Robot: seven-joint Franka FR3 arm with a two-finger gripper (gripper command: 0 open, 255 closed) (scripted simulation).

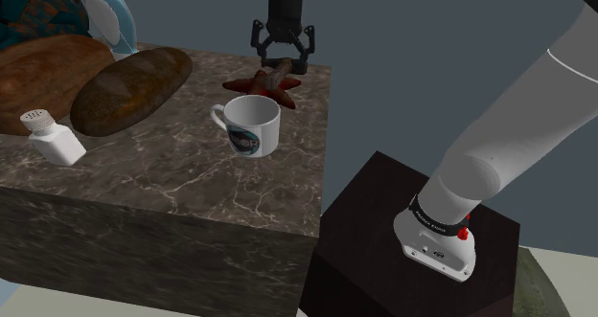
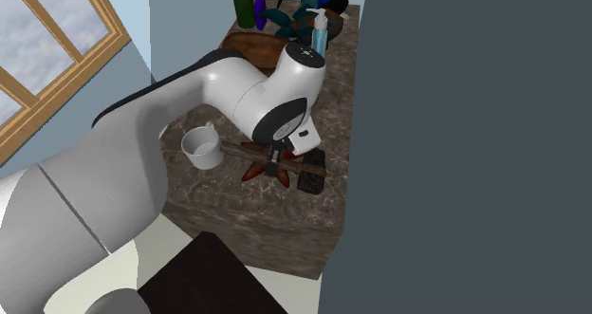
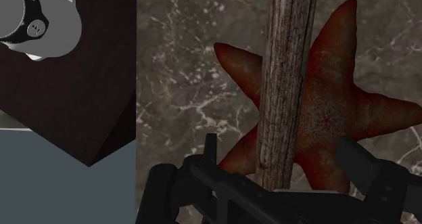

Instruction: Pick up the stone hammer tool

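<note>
The hammer has a weathered wooden handle point(image 3: 287, 74) and a dark stone head point(image 2: 311, 171). It lies on the marble counter point(image 1: 192, 186), across a red starfish point(image 3: 338, 114). In the shoulder view the handle point(image 1: 281, 76) pokes out over the starfish point(image 1: 251, 83) near the counter's far right corner. My gripper point(image 3: 280, 163) is open and hangs just above the handle, one finger on either side and neither touching the wood. The gripper point(image 1: 283, 61) points straight down, and in the second exterior view the gripper point(image 2: 277, 157) sits over the handle near the head.
A white mug point(image 1: 251, 125) stands just in front of the starfish. Two brown loaves point(image 1: 129, 87) and a salt shaker point(image 1: 53, 138) fill the counter's left side, with a spray bottle point(image 1: 110, 18) behind. The counter's right edge drops off beside the dark stand point(image 1: 412, 229).
</note>
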